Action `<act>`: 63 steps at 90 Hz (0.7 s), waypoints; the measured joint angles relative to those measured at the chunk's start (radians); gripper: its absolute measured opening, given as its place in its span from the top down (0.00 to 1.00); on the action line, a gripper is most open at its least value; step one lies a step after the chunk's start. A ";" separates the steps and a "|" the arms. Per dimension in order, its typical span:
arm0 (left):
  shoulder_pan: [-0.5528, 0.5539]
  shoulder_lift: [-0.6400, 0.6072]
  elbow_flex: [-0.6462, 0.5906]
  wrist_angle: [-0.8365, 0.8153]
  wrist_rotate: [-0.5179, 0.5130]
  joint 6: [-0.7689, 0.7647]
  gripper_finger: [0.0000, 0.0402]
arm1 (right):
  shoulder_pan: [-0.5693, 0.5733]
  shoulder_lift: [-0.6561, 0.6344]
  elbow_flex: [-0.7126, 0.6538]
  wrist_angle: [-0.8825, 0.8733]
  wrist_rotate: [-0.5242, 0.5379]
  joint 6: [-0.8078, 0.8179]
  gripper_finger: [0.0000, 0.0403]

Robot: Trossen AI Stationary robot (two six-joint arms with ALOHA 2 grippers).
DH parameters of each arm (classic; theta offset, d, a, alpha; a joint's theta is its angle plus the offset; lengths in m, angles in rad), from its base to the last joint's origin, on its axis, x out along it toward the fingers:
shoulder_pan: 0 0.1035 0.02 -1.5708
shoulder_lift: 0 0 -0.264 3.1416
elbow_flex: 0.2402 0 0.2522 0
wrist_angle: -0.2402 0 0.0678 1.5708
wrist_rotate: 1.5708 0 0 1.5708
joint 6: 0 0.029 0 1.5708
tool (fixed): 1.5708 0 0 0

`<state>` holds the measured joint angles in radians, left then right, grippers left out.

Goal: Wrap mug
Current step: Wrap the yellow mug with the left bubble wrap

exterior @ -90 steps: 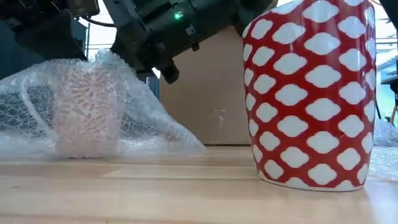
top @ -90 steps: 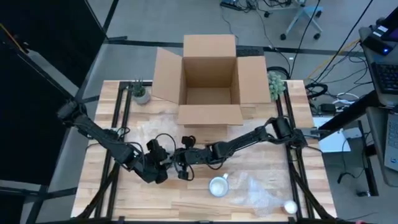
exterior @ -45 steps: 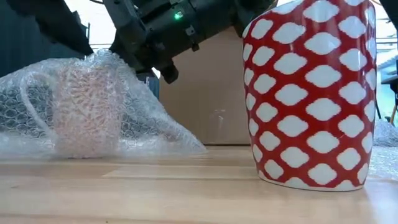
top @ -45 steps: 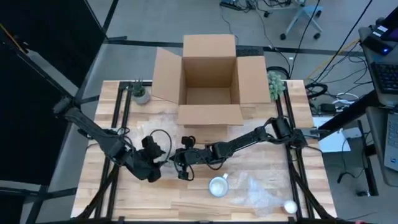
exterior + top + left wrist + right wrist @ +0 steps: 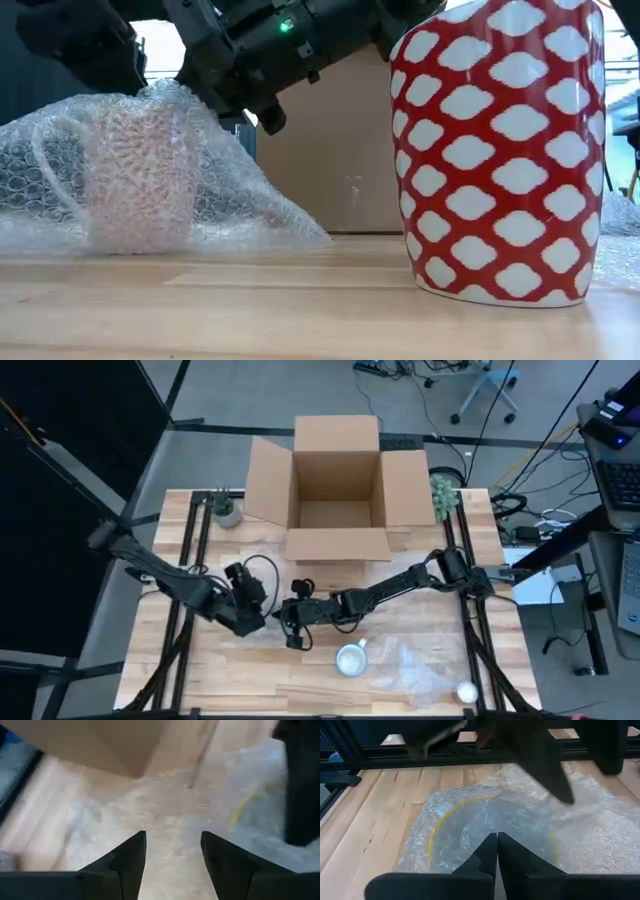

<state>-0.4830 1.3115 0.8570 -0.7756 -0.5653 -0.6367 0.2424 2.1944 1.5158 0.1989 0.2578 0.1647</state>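
Observation:
A pink mug (image 5: 140,175) stands upright on the table under a sheet of bubble wrap (image 5: 230,200) that drapes over it and spreads onto the wood. Through the wrap its yellowish rim (image 5: 436,831) shows in the right wrist view. My right gripper (image 5: 496,840) is shut at the wrap just above the mug, reaching in from the table's right (image 5: 290,615). My left gripper (image 5: 172,852) hovers open over the wrap to the left of the mug (image 5: 258,612), with nothing between its fingers. My right gripper pinches the bubble wrap (image 5: 496,831) between its two shut fingers, over the mug's side. The fingers slant down from the table's right. The wrap is tented over the mug and its edges lie slack on the table; one layer or several, I cannot tell.
A red-and-white patterned mug (image 5: 500,150) stands near the front (image 5: 350,658). Loose bubble wrap (image 5: 420,672) and a white ball (image 5: 467,692) lie at the front right. An open cardboard box (image 5: 337,490) sits at the back, between a small pot (image 5: 227,510) and a green plant (image 5: 443,495).
My left gripper has drawn back from the wrapped mug toward the table's left, then gone toward the far edge. The wrap on the mug's left side has settled and spread a little. My right gripper has kept still.

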 joint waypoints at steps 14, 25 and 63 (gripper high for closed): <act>-0.004 0.031 0.002 0.071 0.051 0.045 0.55 | 0.004 0.000 0.000 -0.002 -0.006 -0.019 1.00; -0.006 0.033 0.002 0.074 0.076 0.044 0.55 | 0.004 0.000 0.000 -0.001 -0.010 -0.020 1.00; -0.009 -0.048 0.020 0.112 0.176 0.013 0.55 | 0.001 0.001 0.000 -0.001 -0.001 -0.019 1.00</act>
<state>-0.4923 1.2640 0.8768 -0.6632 -0.3889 -0.6235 0.2432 2.1952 1.5158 0.1978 0.2569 0.1455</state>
